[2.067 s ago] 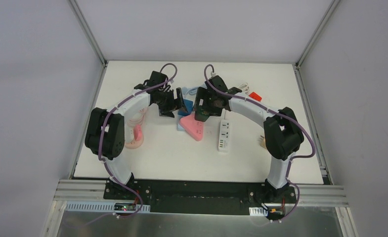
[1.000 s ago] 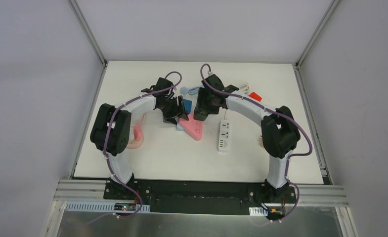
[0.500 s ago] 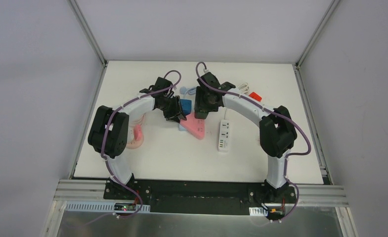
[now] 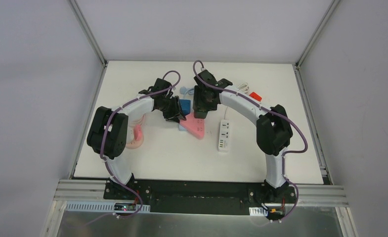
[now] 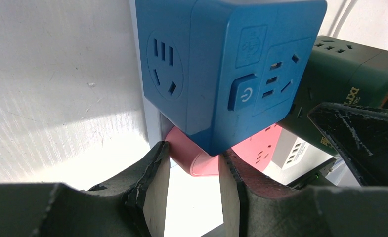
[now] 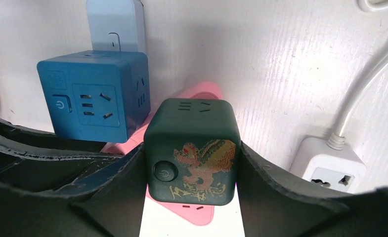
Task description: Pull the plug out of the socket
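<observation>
1. Over the last two seconds both arms have stayed close together at the middle of the top view. The right gripper (image 6: pixel 192 165) has closed on the dark green plastic cube plug with a dragon print (image 6: pixel 191 128), and its fingers are clamped on the cube's two sides.
2. The left gripper (image 5: pixel 194 158) has closed in beneath the blue plastic cube adaptor (image 5: pixel 221 69), its fingers pinching a rounded corner of the pink triangular plastic socket strip (image 5: pixel 258 148).
3. The green plug sits centre-frame, seated in the pink strip. With the strip braced, the upward pull looks ready to begin.
</observation>
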### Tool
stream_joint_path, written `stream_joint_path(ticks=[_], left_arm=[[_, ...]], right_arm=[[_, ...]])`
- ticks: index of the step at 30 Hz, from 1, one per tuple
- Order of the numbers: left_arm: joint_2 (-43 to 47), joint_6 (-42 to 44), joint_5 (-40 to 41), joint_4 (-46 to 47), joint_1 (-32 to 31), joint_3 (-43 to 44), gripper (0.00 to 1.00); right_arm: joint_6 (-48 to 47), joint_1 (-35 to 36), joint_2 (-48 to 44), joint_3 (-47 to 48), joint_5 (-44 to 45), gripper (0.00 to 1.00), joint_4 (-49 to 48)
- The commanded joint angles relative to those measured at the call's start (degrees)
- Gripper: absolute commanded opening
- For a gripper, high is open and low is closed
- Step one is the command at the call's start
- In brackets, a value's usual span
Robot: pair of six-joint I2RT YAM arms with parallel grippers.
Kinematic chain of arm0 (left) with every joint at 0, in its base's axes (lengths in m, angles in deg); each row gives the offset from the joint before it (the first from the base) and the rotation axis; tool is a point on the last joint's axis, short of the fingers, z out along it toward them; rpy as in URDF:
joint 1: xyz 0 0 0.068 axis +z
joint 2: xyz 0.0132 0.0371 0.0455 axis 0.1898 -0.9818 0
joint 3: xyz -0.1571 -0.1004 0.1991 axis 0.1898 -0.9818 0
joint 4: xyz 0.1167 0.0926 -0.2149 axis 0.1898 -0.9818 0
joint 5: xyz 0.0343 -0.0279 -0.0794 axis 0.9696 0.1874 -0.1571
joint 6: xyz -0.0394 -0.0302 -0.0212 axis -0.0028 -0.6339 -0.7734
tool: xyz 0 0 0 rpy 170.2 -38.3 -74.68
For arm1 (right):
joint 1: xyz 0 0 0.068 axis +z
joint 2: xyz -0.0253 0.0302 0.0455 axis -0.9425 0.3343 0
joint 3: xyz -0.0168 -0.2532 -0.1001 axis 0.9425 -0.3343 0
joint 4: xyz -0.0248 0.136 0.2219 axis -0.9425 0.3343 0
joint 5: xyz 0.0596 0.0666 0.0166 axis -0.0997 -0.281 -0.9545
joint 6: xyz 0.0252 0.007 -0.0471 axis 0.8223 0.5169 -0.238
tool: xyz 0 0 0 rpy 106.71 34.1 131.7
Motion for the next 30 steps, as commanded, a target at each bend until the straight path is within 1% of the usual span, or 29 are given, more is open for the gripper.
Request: stream_joint_path(ticks=[1, 4, 6, 8, 11, 13, 15, 16, 18, 19, 20, 22, 23, 24, 26, 30], left_arm=[[-4.78, 3.2, 11.25, -8.2, -1.34, -3.51, 0.24], [-5.15, 3.57, 12.37, -9.19, -1.33, -3.24, 0.24], [-5.44, 3.76, 12.55, -9.56, -1.37, -3.12, 0.23], [-5.68, 3.94, 12.46, -9.8, -1.33, -2.84, 0.23], [-6.12, 4.33, 12.46, -10.47, -1.33, -2.3, 0.22], [-6.26, 4.6, 12.65, -10.76, -1.35, -2.07, 0.22], [-6.26, 4.81, 12.75, -10.98, -1.34, -1.97, 0.22], [-6.34, 4.89, 12.77, -11.06, -1.33, -1.95, 0.22], [-6.43, 5.05, 12.85, -11.28, -1.33, -1.82, 0.22], [-6.56, 5.09, 12.95, -11.41, -1.33, -1.79, 0.21], [-6.65, 5.09, 13.01, -11.58, -1.33, -1.74, 0.21], [-6.7, 5.14, 13.26, -11.78, -1.33, -1.85, 0.21], [-6.74, 5.1, 13.41, -11.73, -1.38, -2.0, 0.21], [-6.78, 5.12, 13.42, -11.71, -1.34, -2.05, 0.21], [-6.86, 5.1, 13.57, -11.79, -1.33, -2.14, 0.21], [-6.95, 5.11, 13.89, -11.96, -1.33, -2.29, 0.2]], right_arm=[[2.87, 1.42, -1.12, 6.75, -8.32, 0.0, -2.38], [4.04, -0.09, -1.52, 5.46, -17.0, 0.0, -5.34], [3.59, -0.25, -2.0, 3.29, -17.47, 0.0, -8.06], [0.28, 0.91, -1.96, 2.28, -13.3, 0.0, -8.55], [-4.97, 3.64, -1.58, 1.53, -1.83, 0.0, -7.05], [-6.26, 4.59, -1.1, 1.63, 3.78, 0.0, -5.59], [-6.19, 4.56, -1.17, 1.88, 6.23, 0.0, -4.65], [-6.01, 4.36, -1.52, 1.88, 6.13, 0.0, -4.58], [-4.21, 3.39, -2.4, 2.01, 2.48, 0.0, -4.92], [-2.79, 2.21, -2.93, 1.88, -1.28, 0.0, -5.46], [-0.89, 0.45, -3.63, 1.37, -7.75, 0.0, -6.74], [2.36, -2.37, -5.65, -2.24, -21.7, 0.0, -13.43], [3.08, -2.81, -6.63, -4.02, -23.38, 0.0, -16.54], [2.71, -2.36, -7.04, -4.8, -22.93, 0.0, -17.73], [-0.4, -0.38, -6.0, -3.21, -18.12, 0.0, -14.95], [-6.71, 4.73, -2.16, 2.55, -0.21, 0.0, -5.69]])
